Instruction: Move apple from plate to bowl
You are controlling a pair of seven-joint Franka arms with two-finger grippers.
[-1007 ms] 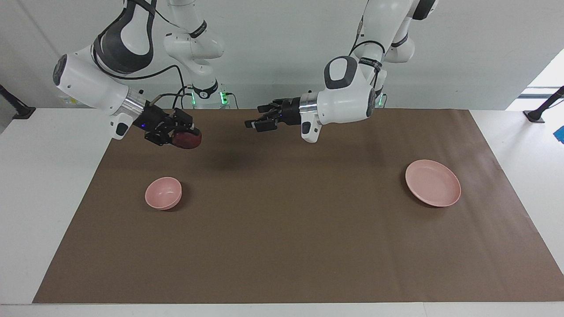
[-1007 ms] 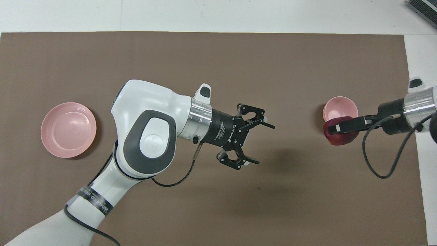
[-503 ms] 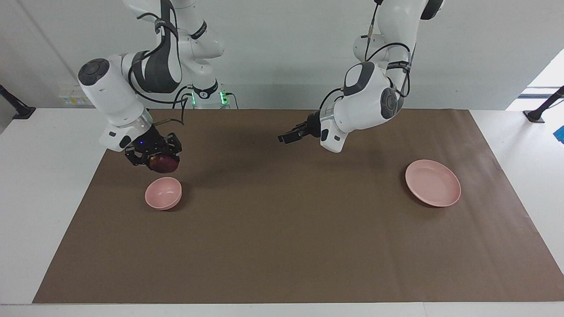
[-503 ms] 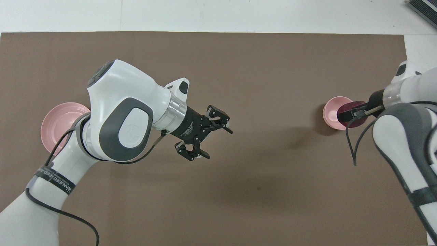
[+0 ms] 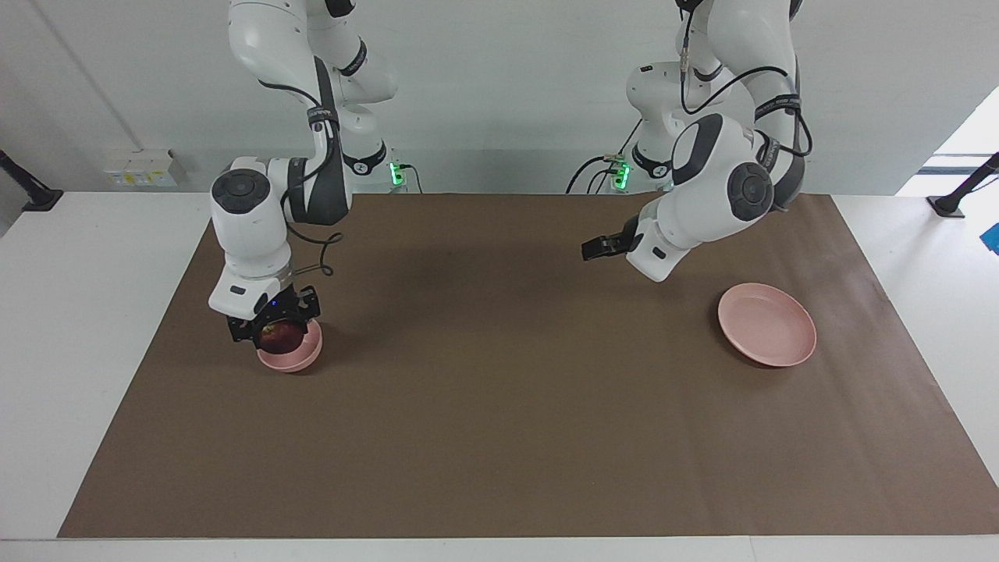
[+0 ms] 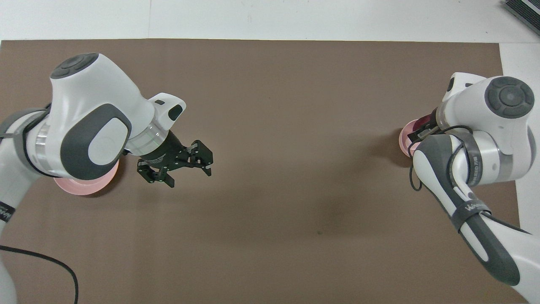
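Note:
The dark-red apple (image 5: pixel 282 335) sits between the fingers of my right gripper (image 5: pixel 275 340), which points straight down and is shut on it. The apple is down at the rim of the small pink bowl (image 5: pixel 300 361), at the right arm's end of the mat; whether it touches the bowl I cannot tell. From overhead the right arm covers most of the bowl (image 6: pixel 404 140), with a sliver of apple (image 6: pixel 426 124) showing. My left gripper (image 5: pixel 595 248) hangs open and empty over the mat. The flat pink plate (image 5: pixel 767 324) lies bare at the left arm's end.
A brown mat (image 5: pixel 499 406) covers the white table. From overhead the left arm's elbow hides much of the plate (image 6: pixel 84 186), and the left gripper (image 6: pixel 190 172) is beside it, toward the mat's middle.
My right gripper has turned from level to pointing down and sunk with the apple onto the bowl. The left arm has drawn back from the mat's middle toward the plate, still open.

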